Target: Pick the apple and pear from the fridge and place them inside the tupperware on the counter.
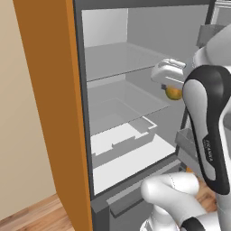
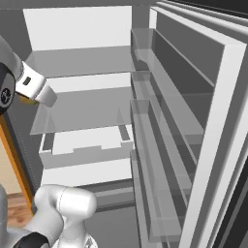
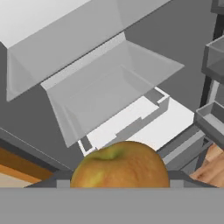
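Left base view: at the far left of the frame stands an orange wooden panel, and just right of it the open fridge fills the centre with its pale interior. Clear glass shelves cross the upper middle of the frame, and a white drawer sits below them at centre. Right of centre, in the upper half, the hand hangs in front of the shelves with the apple, a yellow-orange fruit, directly beneath it and touching it. The white and dark arm occupies the right edge.

Right base view: the hand appears at the upper left edge of the frame, with a sliver of the apple under it. The shelves and drawer lie at left centre; the door bins run down the right half.

Hand view: the apple sits at bottom centre, pressed between the two dark fingertips at its left and right, so the hand is partly closed and gripping the fruit. Behind it, the shelves spread across the upper frame and the drawer lies at centre.
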{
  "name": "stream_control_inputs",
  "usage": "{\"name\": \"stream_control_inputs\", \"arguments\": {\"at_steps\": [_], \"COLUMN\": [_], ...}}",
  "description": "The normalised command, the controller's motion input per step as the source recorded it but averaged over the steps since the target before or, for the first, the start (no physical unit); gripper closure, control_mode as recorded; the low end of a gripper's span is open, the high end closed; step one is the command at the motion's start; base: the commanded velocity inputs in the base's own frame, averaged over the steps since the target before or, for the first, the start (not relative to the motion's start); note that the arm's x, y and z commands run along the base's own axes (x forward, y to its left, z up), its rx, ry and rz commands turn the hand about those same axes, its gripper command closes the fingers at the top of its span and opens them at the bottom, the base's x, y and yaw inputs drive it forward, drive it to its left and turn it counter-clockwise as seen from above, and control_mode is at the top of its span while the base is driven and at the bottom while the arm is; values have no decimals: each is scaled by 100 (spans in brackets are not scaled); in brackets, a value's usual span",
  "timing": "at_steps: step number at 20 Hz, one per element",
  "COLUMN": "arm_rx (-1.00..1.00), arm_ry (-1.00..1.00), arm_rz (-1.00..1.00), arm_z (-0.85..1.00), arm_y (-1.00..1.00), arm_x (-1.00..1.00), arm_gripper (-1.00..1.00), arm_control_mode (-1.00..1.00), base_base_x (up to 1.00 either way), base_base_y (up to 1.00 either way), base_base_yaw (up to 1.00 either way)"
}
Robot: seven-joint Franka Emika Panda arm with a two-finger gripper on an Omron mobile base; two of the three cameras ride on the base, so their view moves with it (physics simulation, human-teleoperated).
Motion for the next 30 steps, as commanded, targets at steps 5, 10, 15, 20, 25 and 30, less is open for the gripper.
{"name": "stream_control_inputs", "arguments": {"at_steps": [5, 10, 15, 20, 25, 30], "arm_rx": [0, 0, 0, 0, 0, 0], "arm_ry": [-10, -5, 0, 0, 0, 0], "arm_rz": [-1, -9, -8, 0, 0, 0], "arm_z": [-14, -39, -33, 0, 0, 0], "arm_y": [0, 0, 0, 0, 0, 0], "arm_x": [-24, -70, -61, 0, 0, 0], "arm_gripper": [100, 100, 100, 100, 100, 100], "arm_control_mode": [-100, -100, 100, 100, 100, 100], "base_base_x": [0, 0, -16, -85, -80, -71], "base_base_y": [0, 0, 0, 0, 3, 1], "base_base_yaw": [0, 0, -2, -29, -67, -99]}}
